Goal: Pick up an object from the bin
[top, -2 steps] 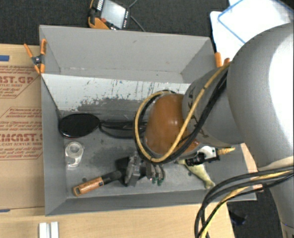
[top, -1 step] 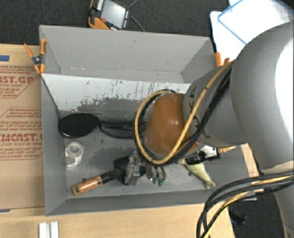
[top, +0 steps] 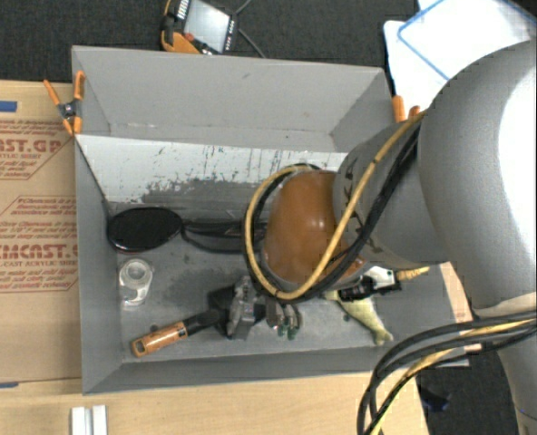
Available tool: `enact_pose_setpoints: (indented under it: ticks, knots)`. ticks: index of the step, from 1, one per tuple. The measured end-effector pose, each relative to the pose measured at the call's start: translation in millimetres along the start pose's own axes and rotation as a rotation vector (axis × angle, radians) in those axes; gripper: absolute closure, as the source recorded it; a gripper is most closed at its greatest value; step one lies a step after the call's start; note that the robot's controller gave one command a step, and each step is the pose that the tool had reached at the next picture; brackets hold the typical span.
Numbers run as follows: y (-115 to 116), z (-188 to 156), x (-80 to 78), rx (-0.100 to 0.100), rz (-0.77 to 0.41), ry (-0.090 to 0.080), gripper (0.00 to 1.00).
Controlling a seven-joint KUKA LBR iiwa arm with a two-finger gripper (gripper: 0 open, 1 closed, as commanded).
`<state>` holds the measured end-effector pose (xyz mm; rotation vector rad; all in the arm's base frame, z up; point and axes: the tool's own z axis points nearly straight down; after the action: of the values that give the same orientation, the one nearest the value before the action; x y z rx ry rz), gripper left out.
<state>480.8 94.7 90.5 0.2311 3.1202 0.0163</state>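
**Robot gripper set low at the front of a grey bin, beside a copper-tipped tool, with nothing gripped.**

The gripper has two dark fingers that appear to stand apart close to the bin floor, with nothing visibly clamped between them. The black end of a slim copper-tipped tool lies just beside the finger nearer the view's left; contact cannot be made out. Farther left stand a small clear cup and a black round-headed utensil, and a pale yellowish piece lies to the right. An orange wrist cover with looped cables rises above. This looks like the grasping step: the next move calls for straddling the tool's black end, closing, then lifting.
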Motion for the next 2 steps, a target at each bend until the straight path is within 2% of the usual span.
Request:
enact_pose_setpoints:
  ticks: [1,2]
  knots:
    - [7.1,7.6,-12.2,0.001,0.026,0.004,1.00]
    - [14.3,11.9,-25.8,-0.001,0.037,0.001,1.00]
